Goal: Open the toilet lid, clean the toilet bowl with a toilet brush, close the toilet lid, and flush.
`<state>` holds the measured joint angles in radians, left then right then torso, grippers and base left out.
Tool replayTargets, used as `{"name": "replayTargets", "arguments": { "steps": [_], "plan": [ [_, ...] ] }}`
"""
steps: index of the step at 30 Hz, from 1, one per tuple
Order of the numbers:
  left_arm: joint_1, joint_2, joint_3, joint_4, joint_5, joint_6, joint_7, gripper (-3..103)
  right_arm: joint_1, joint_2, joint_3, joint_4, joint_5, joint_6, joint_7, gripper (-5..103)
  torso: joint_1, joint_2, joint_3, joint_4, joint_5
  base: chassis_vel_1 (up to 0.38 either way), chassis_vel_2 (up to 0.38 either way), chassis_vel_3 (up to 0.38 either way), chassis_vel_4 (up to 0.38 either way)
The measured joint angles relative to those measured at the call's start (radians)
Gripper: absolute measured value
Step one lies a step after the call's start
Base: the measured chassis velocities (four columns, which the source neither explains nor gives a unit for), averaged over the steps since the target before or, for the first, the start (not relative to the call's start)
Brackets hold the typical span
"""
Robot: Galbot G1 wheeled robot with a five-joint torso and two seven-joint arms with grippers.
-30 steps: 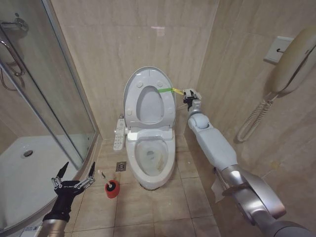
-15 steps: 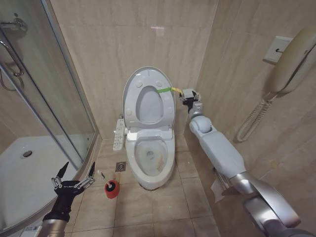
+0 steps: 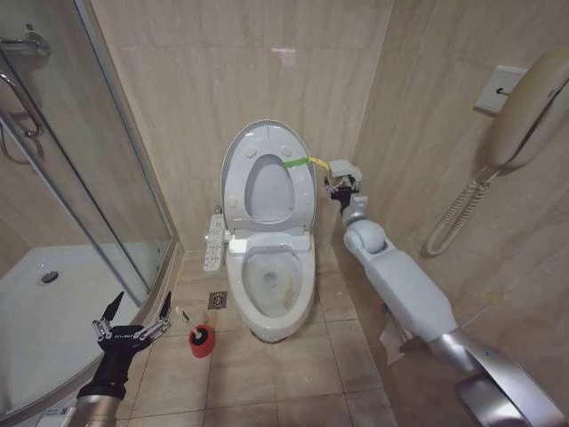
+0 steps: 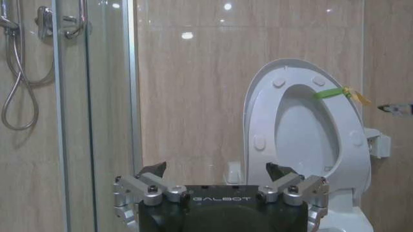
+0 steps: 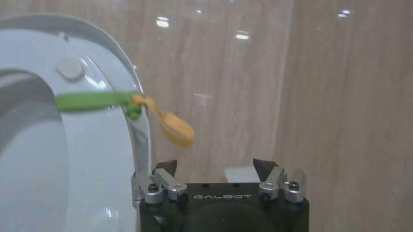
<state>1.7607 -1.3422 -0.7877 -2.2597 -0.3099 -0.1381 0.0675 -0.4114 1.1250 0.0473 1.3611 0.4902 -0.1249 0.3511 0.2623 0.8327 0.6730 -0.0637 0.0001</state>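
The toilet lid (image 3: 242, 169) stands upright against the wall with the ring seat raised against it. A green-yellow strap (image 3: 302, 162) hangs at its right edge. My right gripper (image 3: 333, 182) hovers just right of that strap, open, and the strap's yellow tab (image 5: 173, 126) dangles free ahead of its fingers (image 5: 166, 170). The toilet bowl (image 3: 271, 283) lies uncovered, with brownish stains inside. The toilet brush (image 3: 201, 337) stands in a red cup on the floor left of the bowl. My left gripper (image 3: 136, 307) waits open, low beside the shower, left of the brush, and faces the lid (image 4: 303, 125).
A glass shower enclosure (image 3: 98, 178) and a white shower tray (image 3: 44, 311) take up the left side. A bidet control panel (image 3: 214, 240) hangs at the toilet's left. A wall phone (image 3: 524, 107) with a coiled cord is on the right wall. A floor drain (image 3: 218, 300) is near the brush.
The right forearm and elbow have swung to the right and lower, while its gripper stays beside the strap. The lid, the brush and the left gripper have not moved.
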Motion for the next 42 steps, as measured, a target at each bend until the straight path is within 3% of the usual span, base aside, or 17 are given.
{"name": "replayTargets", "arguments": {
  "steps": [10,24,25,29,31,32,42],
  "plan": [
    [0.0,0.0,0.0,0.0,0.0,0.0,0.0,100,-0.148,-0.024,0.063,0.079,0.01,-0.003,0.05,79,0.0,0.0,0.0,0.0,0.0,0.0,0.0,0.0,0.0],
    [0.0,0.0,0.0,0.0,0.0,0.0,0.0,100,-0.354,-0.055,0.196,0.253,-0.001,0.007,0.05,79,0.0,0.0,0.0,-0.0002,0.0,0.0,0.0,0.0,0.0],
    [0.0,0.0,0.0,0.0,0.0,0.0,0.0,100,-0.378,-0.058,0.206,0.272,-0.002,0.01,0.047,95,0.0,0.0,0.0,-0.0002,0.0,0.0,0.0,0.0,0.0],
    [0.0,0.0,0.0,0.0,0.0,0.0,0.0,100,-0.486,-0.071,0.233,0.358,-0.005,0.032,0.029,95,0.0,0.0,0.0,-0.0002,0.0,0.0,0.0,0.0,0.0],
    [0.0,0.0,0.0,0.0,0.0,0.0,0.0,100,-0.507,-0.071,0.237,0.377,-0.005,0.036,0.028,95,0.0,0.0,0.0,0.0,0.0,0.0,0.0,0.0,0.0],
    [0.0,0.0,0.0,0.0,0.0,0.0,0.0,100,-0.525,-0.071,0.239,0.397,-0.006,0.04,0.025,100,0.0,0.0,0.0,0.0,0.0,0.0,0.0,0.0,0.0],
    [0.0,0.0,0.0,0.0,0.0,0.0,0.0,100,-0.609,-0.06,0.238,0.526,-0.016,0.037,0.004,100,0.0,0.0,0.0,0.0002,-0.0002,0.0,0.0,0.0,0.0]
  ]
}}
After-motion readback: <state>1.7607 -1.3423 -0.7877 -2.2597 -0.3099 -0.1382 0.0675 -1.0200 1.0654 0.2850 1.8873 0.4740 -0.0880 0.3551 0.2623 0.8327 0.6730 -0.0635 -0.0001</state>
